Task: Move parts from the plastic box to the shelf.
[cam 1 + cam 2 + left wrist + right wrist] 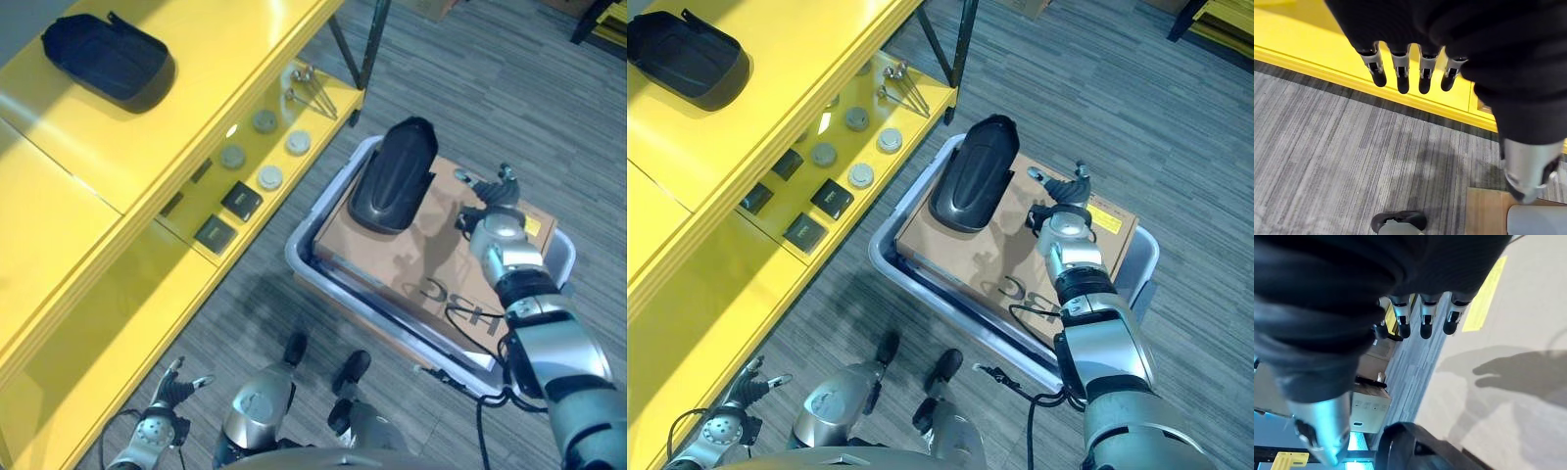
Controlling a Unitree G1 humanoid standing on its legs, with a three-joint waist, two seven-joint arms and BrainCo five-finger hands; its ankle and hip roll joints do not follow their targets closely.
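Note:
A long black moulded part (392, 176) lies on a brown cardboard box (392, 264) inside the pale plastic box (304, 257) on the floor. My right hand (493, 204) hovers over the cardboard just right of that part, apart from it, open; its straight fingers (1422, 316) hold nothing, and the part's edge (1415, 450) shows below them. Another black part (108, 59) rests on the top board of the yellow shelf (196, 108). My left hand (167, 397) hangs low by the shelf's bottom board, open and empty, its fingers (1400, 73) straight above the carpet.
The shelf's lower board carries several round grey discs (266, 149), small black square boxes (240, 201) and metal bolts (312, 88). A dark shelf post (370, 44) stands between the shelf and the box. Grey carpet lies between shelf and box.

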